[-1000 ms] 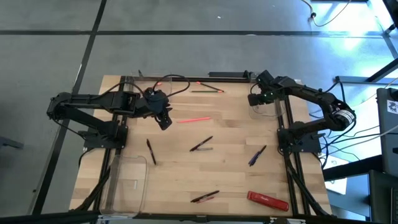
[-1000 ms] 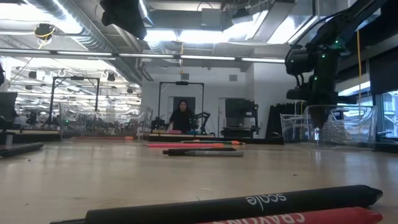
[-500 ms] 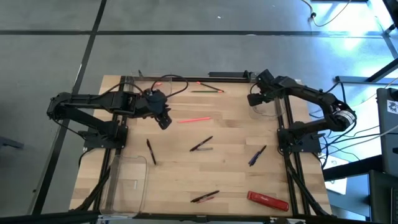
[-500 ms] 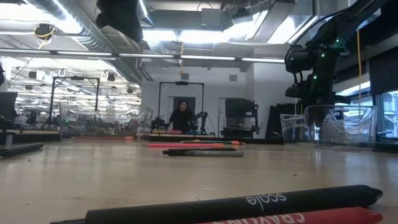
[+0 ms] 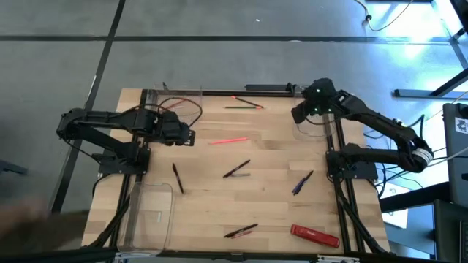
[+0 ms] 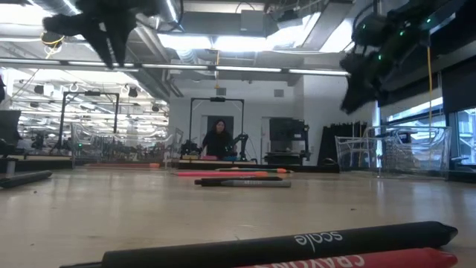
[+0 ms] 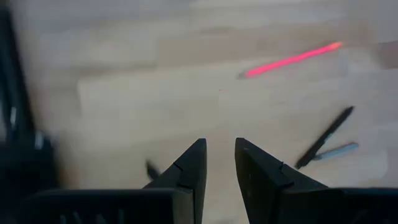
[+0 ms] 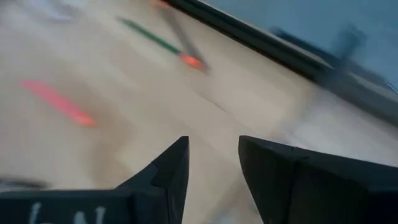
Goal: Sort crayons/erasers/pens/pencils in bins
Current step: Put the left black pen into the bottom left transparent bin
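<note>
A red-pink crayon (image 5: 228,140) lies on the wooden table, also seen as the crayon (image 7: 292,59) ahead of my left gripper (image 7: 219,168). That gripper (image 5: 185,136) hovers open and holds nothing, left of the crayon. A black pen and a grey crayon lie flat mid-table. My right gripper (image 5: 298,113) hangs open with nothing between its fingers, above the left wall of the clear right bin (image 5: 316,128). More clear bins stand at the near left (image 5: 150,215) and the far left (image 5: 172,98).
A blue pen (image 5: 303,183) and a flat red bar (image 5: 315,235) lie near the right side. A green stick (image 5: 243,107) and a black one with a red end (image 5: 245,100) lie by the far edge. Black cables (image 5: 183,98) loop at the far left. A person (image 6: 217,140) stands far behind the table.
My left gripper has shifted a little toward the table's left edge, rolled about its own axis and tipped further down. My right gripper has risen from inside the right bin to well above its rim and has tilted.
</note>
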You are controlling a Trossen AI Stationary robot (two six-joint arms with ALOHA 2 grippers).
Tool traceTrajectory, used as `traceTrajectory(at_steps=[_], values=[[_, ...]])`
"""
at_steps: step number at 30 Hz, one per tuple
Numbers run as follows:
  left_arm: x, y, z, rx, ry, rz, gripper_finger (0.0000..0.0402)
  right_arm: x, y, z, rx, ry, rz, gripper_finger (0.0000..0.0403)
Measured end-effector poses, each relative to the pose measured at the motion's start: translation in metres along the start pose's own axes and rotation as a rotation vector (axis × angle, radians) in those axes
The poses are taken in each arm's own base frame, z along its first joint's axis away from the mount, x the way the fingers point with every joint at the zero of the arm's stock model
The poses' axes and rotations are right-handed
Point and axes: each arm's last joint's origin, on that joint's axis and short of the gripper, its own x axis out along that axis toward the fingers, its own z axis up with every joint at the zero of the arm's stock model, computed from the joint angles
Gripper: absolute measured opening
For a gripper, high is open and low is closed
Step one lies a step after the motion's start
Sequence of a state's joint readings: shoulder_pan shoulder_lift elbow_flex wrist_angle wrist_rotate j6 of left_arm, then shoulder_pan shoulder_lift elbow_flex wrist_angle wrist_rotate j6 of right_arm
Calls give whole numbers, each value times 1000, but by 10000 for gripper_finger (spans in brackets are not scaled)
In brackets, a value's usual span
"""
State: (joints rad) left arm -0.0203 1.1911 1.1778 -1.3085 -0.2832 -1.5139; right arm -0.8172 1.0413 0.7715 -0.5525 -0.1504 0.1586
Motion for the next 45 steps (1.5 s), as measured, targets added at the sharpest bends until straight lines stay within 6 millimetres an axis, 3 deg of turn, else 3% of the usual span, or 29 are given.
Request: traceTrajectory(at_steps=[7,13,19,30,45], values=[[19,-14,-17,-107,165,113,77,-16,32,8,-315,-162,392,142],[38,-19,-26,-160,256,270,77,-22,56,15,-503,-302,583,142],[63,-9,-37,-175,342,321,77,-28,74,19,-597,-419,648,142],[113,14,-54,-210,397,320,77,-47,90,45,-651,-391,664,142],[139,38,-63,-218,387,360,77,-21,97,61,-660,-285,652,142]])
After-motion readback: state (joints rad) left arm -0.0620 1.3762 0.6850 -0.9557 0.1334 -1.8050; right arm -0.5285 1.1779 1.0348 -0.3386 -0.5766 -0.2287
